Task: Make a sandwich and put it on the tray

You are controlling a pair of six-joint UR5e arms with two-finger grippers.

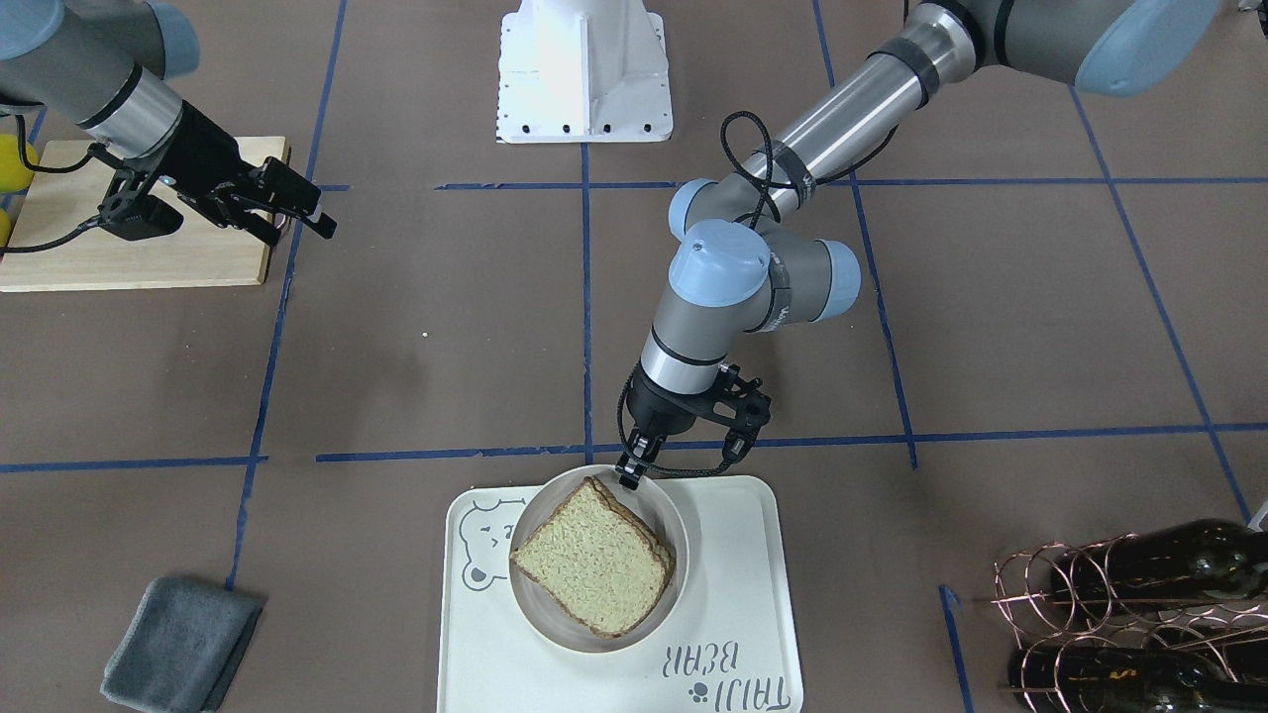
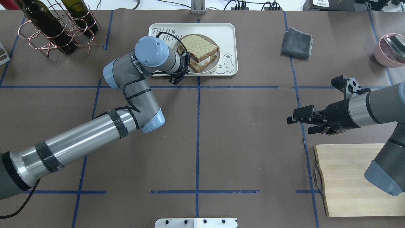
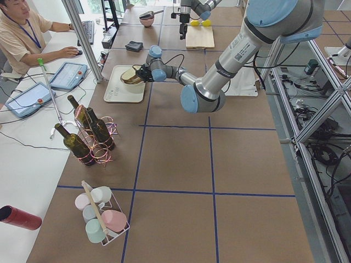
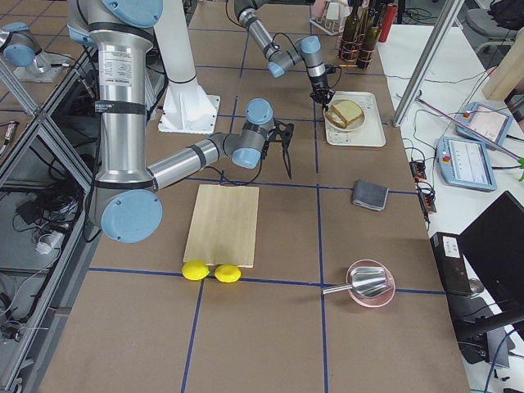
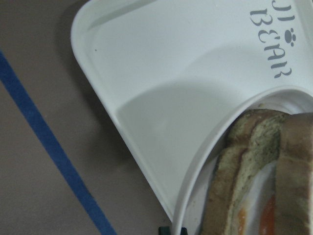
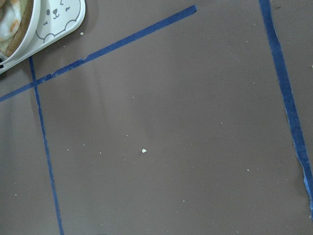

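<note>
Overhead view, read across; brown paper-covered surface (image 2: 246, 152) marked with blue tape lines.

Far left: dark glass wine bottles (image 2: 44, 23) lying in a copper wire rack (image 2: 31, 34).

Left gripper (image 1: 630, 475) over the near edge of the large cream-white rectangular tray (image 1: 733, 584); fingers clenched on the rim of the small round cream plate (image 1: 654, 500); the wrist view showed that rim running between the tips.

Sandwich (image 1: 594, 560), two brown-crusted tan bread slices with a white-and-orange egg layer (image 5: 266, 218) between them, lay on the plate; the plate sat within the tray, between the "TAIJI BEAR" lettering and the bear-face drawing; could not tell whether it rested flat or was raised at the held edge.

Folded grey cloth (image 2: 296, 42) on the surface just right of the tray, apart from it.

Right gripper (image 2: 299, 124) well apart from the tray, above bare surface; fingers released and spread, grasping nothing.

Pale wooden cutting board with a metal handle (image 2: 345, 177) below the right arm.

Far right: pink bowl (image 2: 381, 55) holding a metal scoop.
</note>
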